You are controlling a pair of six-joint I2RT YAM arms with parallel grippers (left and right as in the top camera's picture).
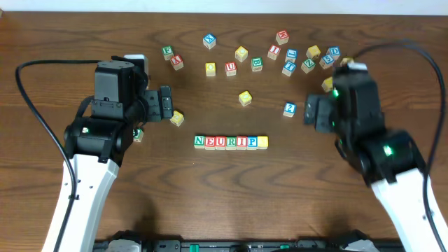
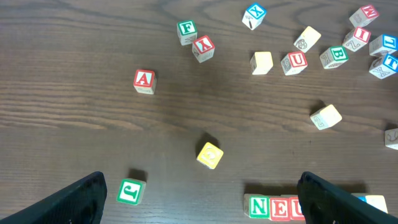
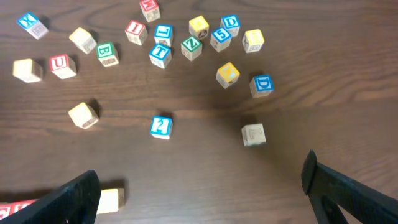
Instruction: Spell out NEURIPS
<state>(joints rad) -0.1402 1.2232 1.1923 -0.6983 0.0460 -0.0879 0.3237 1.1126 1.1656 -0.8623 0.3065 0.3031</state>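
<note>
A row of wooden cubes (image 1: pixel 231 142) lies at the table's middle front and reads N, E, U, R, I, P, ending in a yellowish cube (image 1: pixel 262 142) whose letter I cannot read. My left gripper (image 1: pixel 168 103) hovers left of the row, open and holding nothing. In the left wrist view the left gripper (image 2: pixel 202 205) has the green N (image 2: pixel 259 206) and red E (image 2: pixel 279 208) just inside its right finger (image 2: pixel 329 199). My right gripper (image 1: pixel 310 112) is open and holding nothing to the right of the row. In the right wrist view the pale end cube (image 3: pixel 111 200) sits beside its left finger (image 3: pixel 68 202).
Loose letter cubes are scattered along the back, among them a blue X (image 1: pixel 209 40) and a red U (image 1: pixel 230 68). A yellow cube (image 1: pixel 244 98) and a blue "?" cube (image 1: pixel 289 108) lie behind the row. A green J (image 2: pixel 130 191) and a yellow cube (image 1: pixel 177 117) lie by the left gripper.
</note>
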